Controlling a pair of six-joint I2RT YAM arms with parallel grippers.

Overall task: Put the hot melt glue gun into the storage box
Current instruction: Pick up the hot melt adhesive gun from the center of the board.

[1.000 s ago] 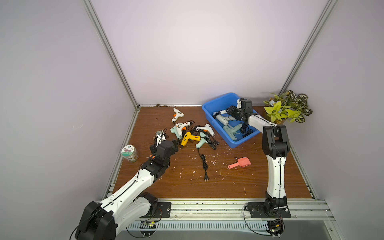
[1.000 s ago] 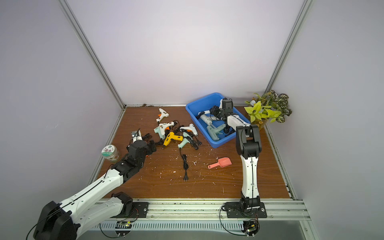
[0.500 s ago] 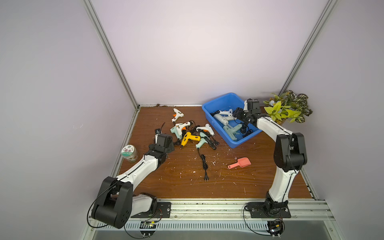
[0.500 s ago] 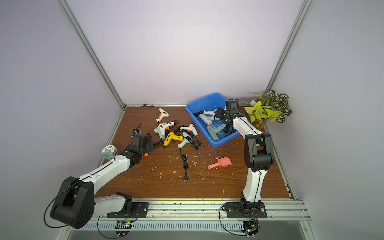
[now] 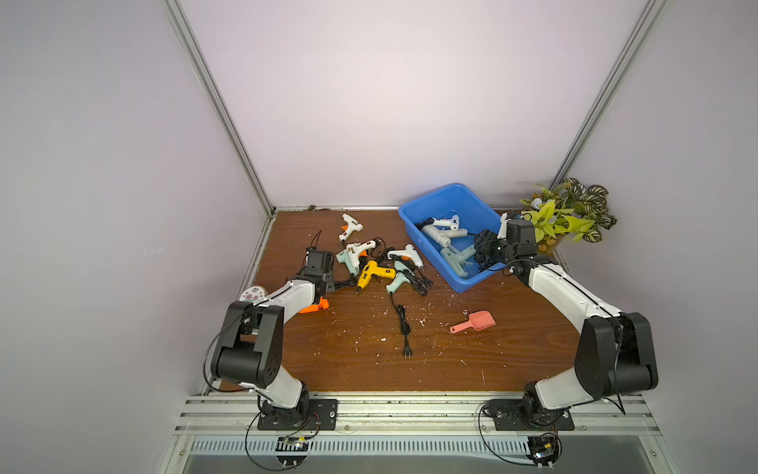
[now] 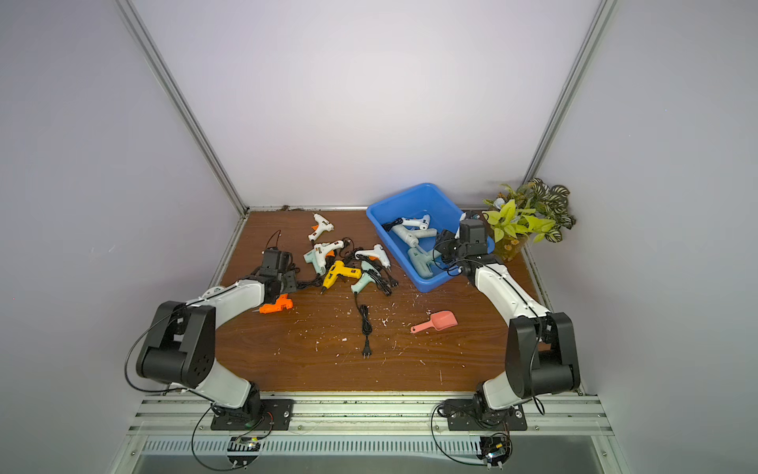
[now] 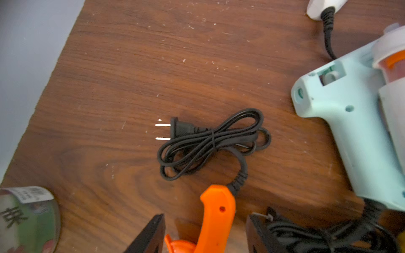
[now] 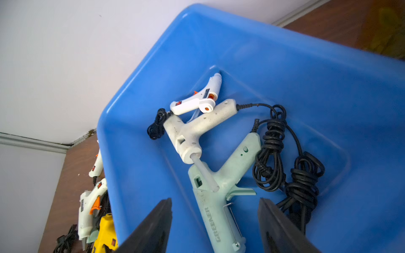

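Lying flat on the dark wood-grain worktop (image 5: 369, 369), the orange plastic hot melt glue gun (image 6: 279, 305) sits at the left side, well apart from the bright blue rectangular plastic storage box (image 5: 455, 199) at the back right. A black cord (image 7: 210, 144) runs from its handle butt to a tied bundle ending in a two-pin plug. The left claw (image 7: 206, 215) straddles the handle with its fingers partly spread and a gap on each side, gripping nothing. The right claw (image 8: 214, 200) hangs wide open and empty over the box, above a mint-green glue gun (image 8: 219, 219) lying inside with two whitish ones. Compared with a second ago, the left arm's elbow now stands raised near its base instead of lying stretched out low, the right arm's elbow has swung back toward the front rail, and its claw has drawn back toward the box's right-hand rim. White flecks speckle the worktop, where a yellow glue gun (image 5: 375, 273), a pink plastic scoop (image 5: 478, 320) and a leafy potted plant (image 5: 568, 215) also sit; pale lilac walls and aluminium posts enclose it.
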